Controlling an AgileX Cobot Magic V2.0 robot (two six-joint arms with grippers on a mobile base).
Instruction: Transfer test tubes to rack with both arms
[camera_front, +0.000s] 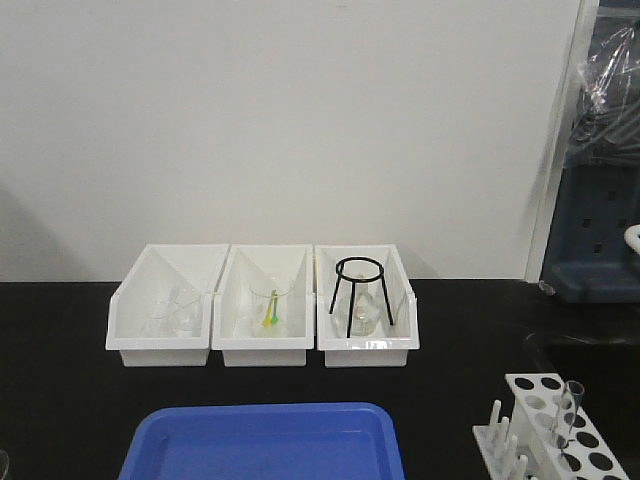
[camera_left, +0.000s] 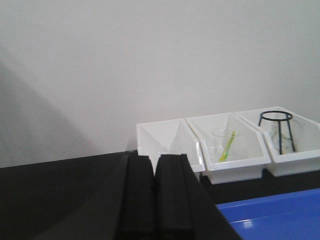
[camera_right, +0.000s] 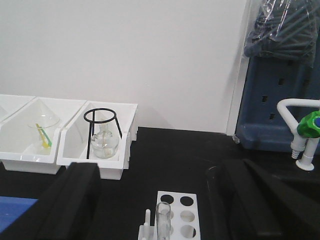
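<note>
The white rack stands at the front right of the black bench. One clear test tube is upright in a hole of it. In the right wrist view the rack and that test tube lie low in the frame, just below and between the fingers. My right gripper is open wide above the bench with nothing between its fingers. My left gripper is shut, its two black fingers pressed together on nothing, facing the bins. Neither arm shows in the front view.
Three white open-front bins line the back wall. They hold beakers, a green-yellow stick, and a flask under a black wire tripod. A blue tray lies at the front centre. A tap with a green knob and a blue-grey cabinet stand at the right.
</note>
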